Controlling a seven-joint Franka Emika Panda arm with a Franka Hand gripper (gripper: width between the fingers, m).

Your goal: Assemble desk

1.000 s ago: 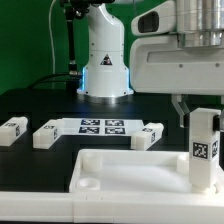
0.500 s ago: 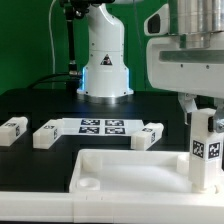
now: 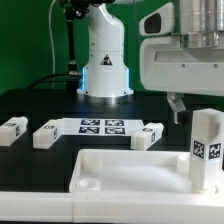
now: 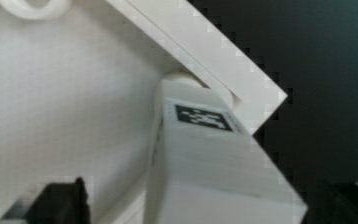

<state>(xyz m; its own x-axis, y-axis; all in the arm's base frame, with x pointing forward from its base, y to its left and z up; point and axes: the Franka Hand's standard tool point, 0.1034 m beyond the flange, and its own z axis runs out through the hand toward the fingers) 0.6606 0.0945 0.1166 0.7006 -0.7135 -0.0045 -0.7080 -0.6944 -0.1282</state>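
Fingers [image 3: 177, 106] gape empty over 1 leg [image 3: 207, 150] seated in the tabletop [image 3: 120, 172]; next calls for grasping the same leg again to screw it in further.

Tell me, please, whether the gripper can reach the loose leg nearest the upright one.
Probably yes: that leg lies uncovered on the table, and the gripper hangs open above the upright leg.

Arm [image 3: 185, 55] high at exterior view's right; gripper [image 3: 200, 102] points down, jaws apart.
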